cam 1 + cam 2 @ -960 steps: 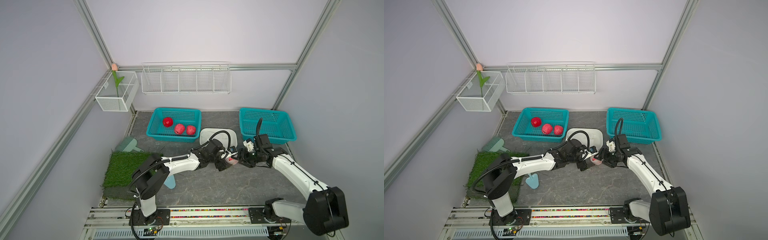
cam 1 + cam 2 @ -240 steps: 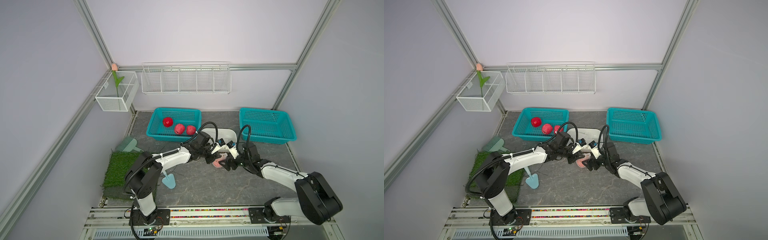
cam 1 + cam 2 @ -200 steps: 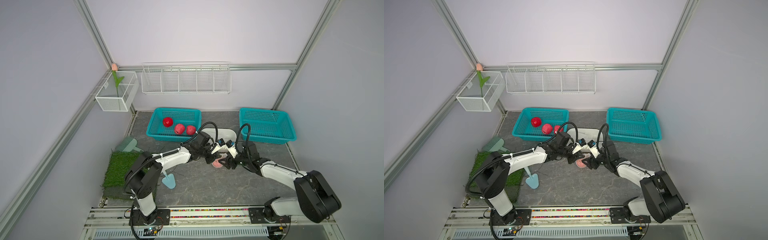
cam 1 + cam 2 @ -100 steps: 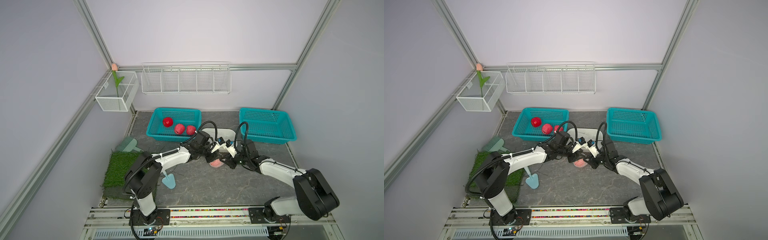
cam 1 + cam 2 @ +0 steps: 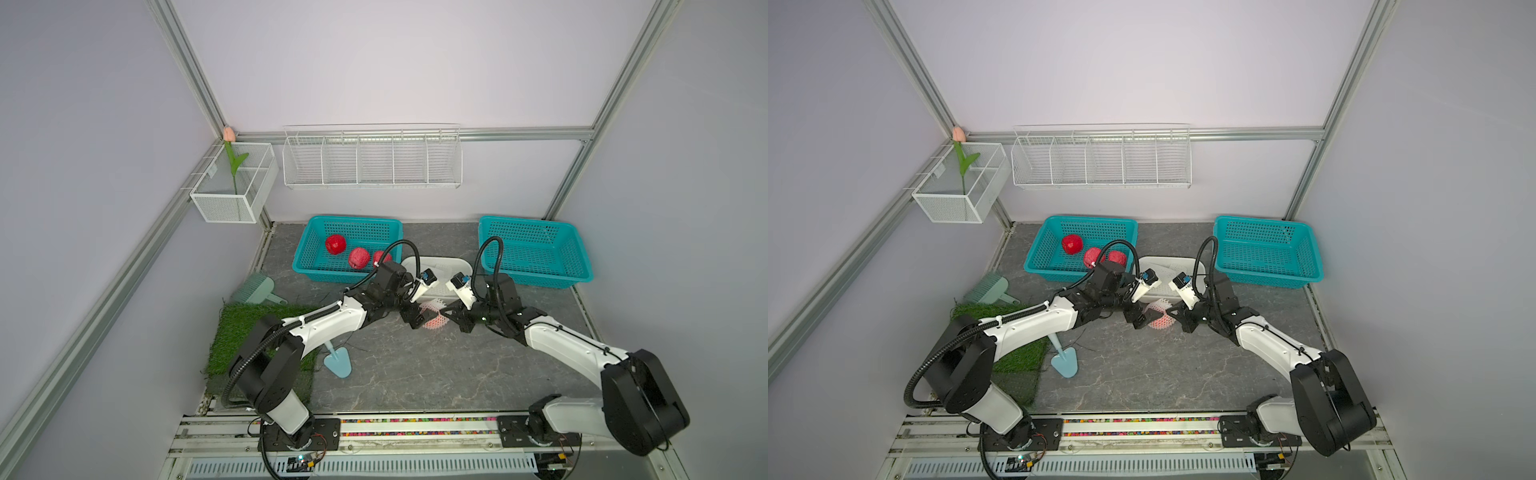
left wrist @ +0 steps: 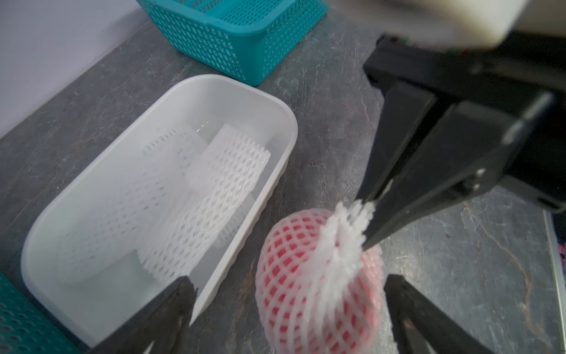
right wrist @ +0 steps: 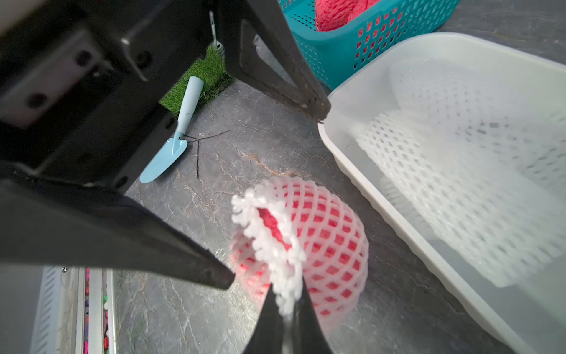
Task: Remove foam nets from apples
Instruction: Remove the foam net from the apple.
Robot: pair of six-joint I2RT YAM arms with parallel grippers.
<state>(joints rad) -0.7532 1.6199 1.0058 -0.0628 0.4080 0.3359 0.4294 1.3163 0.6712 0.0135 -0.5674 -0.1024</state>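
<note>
One apple [image 5: 432,320] wrapped in a white foam net [image 7: 333,233] sits low over the table's middle, pale pink through the mesh. My left gripper [image 6: 289,285] is open, its fingers [image 6: 180,294] either side of the apple without touching it. My right gripper [image 7: 286,309] is shut on the net's bunched edge [image 6: 346,233]. Whether the apple rests on the table I cannot tell. Three bare red apples [image 5: 359,257] lie in the left teal basket [image 5: 307,257]. Empty foam nets [image 6: 214,184] lie in the white tub [image 5: 453,262].
A second teal basket [image 5: 536,253] stands at the back right. A blue trowel [image 5: 337,361] lies beside the grass mat [image 5: 253,328], with a green scoop [image 5: 257,289] behind it. White wire racks [image 5: 372,160] hang on the back wall.
My left gripper has opened and let go of the netted apple. My right gripper has shut on the net's edge. Both grippers and the apple shifted slightly left.
</note>
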